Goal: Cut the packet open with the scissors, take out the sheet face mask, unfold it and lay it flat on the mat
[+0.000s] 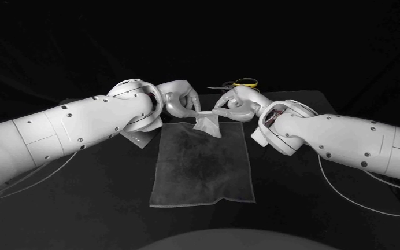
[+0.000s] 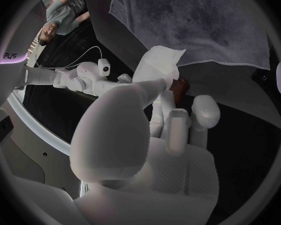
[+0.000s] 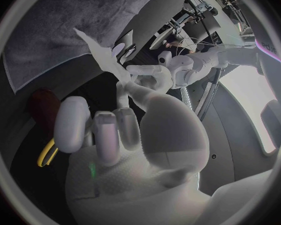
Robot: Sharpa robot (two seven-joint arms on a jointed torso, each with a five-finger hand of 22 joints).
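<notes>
Here, at the far left, a pale flat piece (image 1: 137, 139) lay on the black table under the left forearm; I could not tell if it was the emptied packet. Next came the left hand (image 1: 179, 104), with its fingertips closed together on the top edge of the white, folded sheet face mask (image 1: 207, 125). The mask hung between both hands, just over the far edge of the grey rectangular cloth mat (image 1: 203, 175). Its long axis ran from the hands toward the robot, the narrow pinched end up and the wider free end pointing down to the mat; whether it touched the cloth I could not tell. The right hand (image 1: 233, 104) pinched the same top edge from the other side, its other fingers a little spread. I judged the mask light, limp, wet and easy to tear, so it was better taken at the outer corners of a layer and pulled apart gently. Behind the right hand lay the yellow-handled metal scissors (image 1: 240, 83).
</notes>
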